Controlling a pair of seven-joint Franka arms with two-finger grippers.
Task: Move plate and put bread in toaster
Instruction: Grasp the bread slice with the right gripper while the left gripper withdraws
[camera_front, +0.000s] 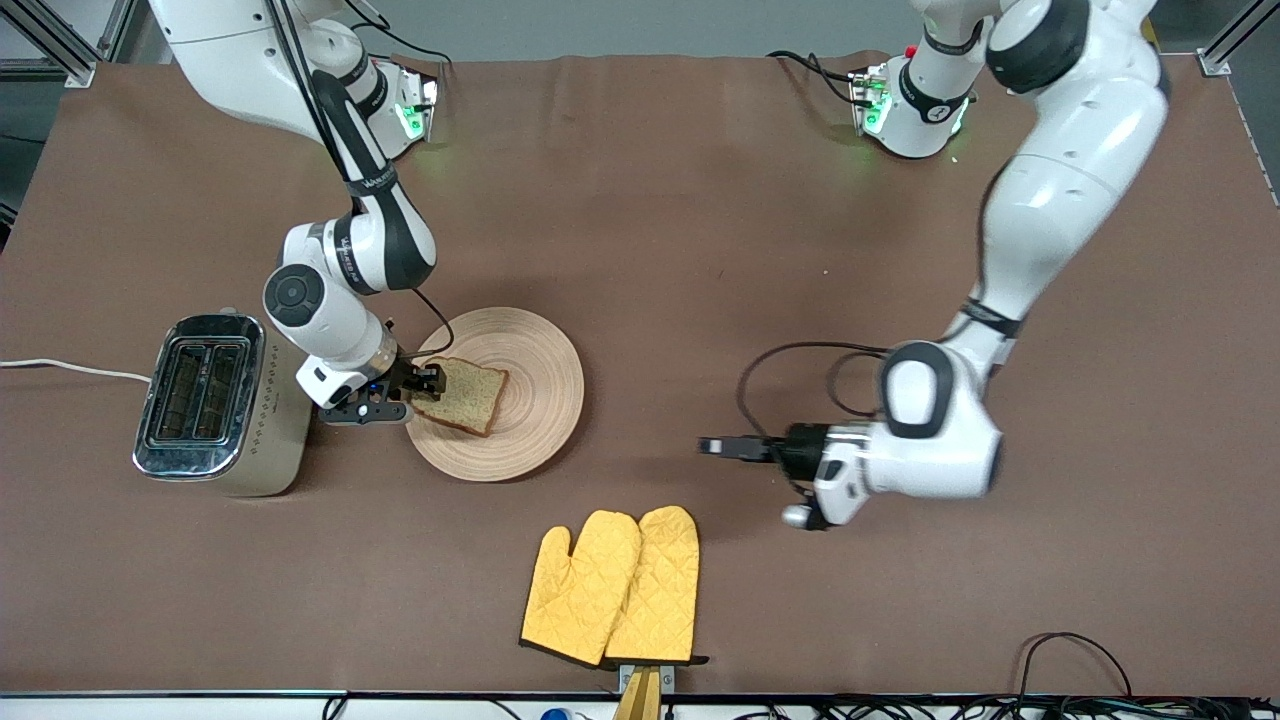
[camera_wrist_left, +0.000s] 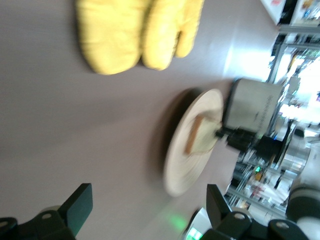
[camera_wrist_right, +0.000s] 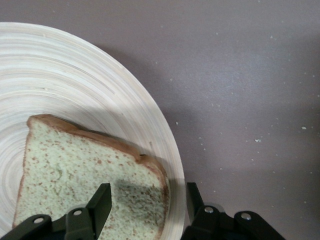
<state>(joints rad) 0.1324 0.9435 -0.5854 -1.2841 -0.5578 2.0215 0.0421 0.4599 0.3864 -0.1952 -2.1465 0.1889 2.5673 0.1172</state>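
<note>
The bread (camera_front: 468, 393) lies flat on the wooden plate (camera_front: 540, 370), which is on the table beside the toaster (camera_front: 205, 400). My right gripper (camera_front: 428, 380) is open at the plate's edge nearest the toaster. In the right wrist view one finger is over the bread (camera_wrist_right: 75, 170) and the other is just outside the plate's rim (camera_wrist_right: 75, 85), so the right gripper (camera_wrist_right: 148, 195) straddles the bread's corner. My left gripper (camera_front: 712, 446) is open and empty over bare table, toward the left arm's end from the plate. The left wrist view shows it (camera_wrist_left: 148, 200) facing the plate (camera_wrist_left: 192, 150), bread (camera_wrist_left: 197, 135) and toaster (camera_wrist_left: 252, 102).
A pair of yellow oven mitts (camera_front: 615, 590) lies near the table's front edge, nearer the front camera than the plate; they also show in the left wrist view (camera_wrist_left: 135, 30). The toaster's white cord (camera_front: 70, 367) runs off the right arm's end of the table.
</note>
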